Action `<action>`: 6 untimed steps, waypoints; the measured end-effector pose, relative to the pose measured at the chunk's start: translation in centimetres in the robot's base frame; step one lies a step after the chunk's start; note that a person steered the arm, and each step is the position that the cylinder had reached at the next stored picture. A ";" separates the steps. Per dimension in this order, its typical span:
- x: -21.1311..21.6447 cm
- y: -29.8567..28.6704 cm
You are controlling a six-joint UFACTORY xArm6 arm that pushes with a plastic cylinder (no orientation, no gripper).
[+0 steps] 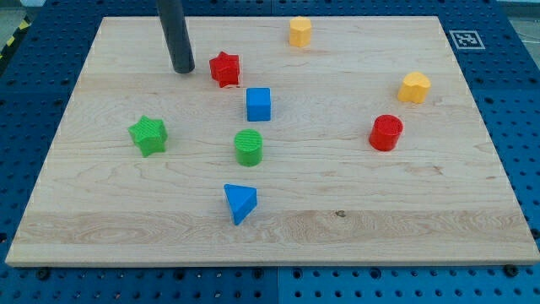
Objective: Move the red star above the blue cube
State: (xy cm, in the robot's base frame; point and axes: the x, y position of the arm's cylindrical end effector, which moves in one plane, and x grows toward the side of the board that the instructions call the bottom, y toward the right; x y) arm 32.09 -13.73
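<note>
The red star (224, 68) lies on the wooden board at the upper middle-left. The blue cube (258, 104) sits just below and to the right of it, a small gap apart. My tip (182, 70) rests on the board to the left of the red star, at about the same height in the view, with a small gap between them. The dark rod rises from the tip out of the view's top.
A green star (148, 134) at left, a green cylinder (249, 147) below the blue cube, a blue triangle (240, 203) lower still. A red cylinder (386, 133) at right, a yellow block (414, 87) upper right, another yellow block (300, 30) at top. Board edge (270, 263) at bottom.
</note>
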 end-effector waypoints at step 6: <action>2.2 6.1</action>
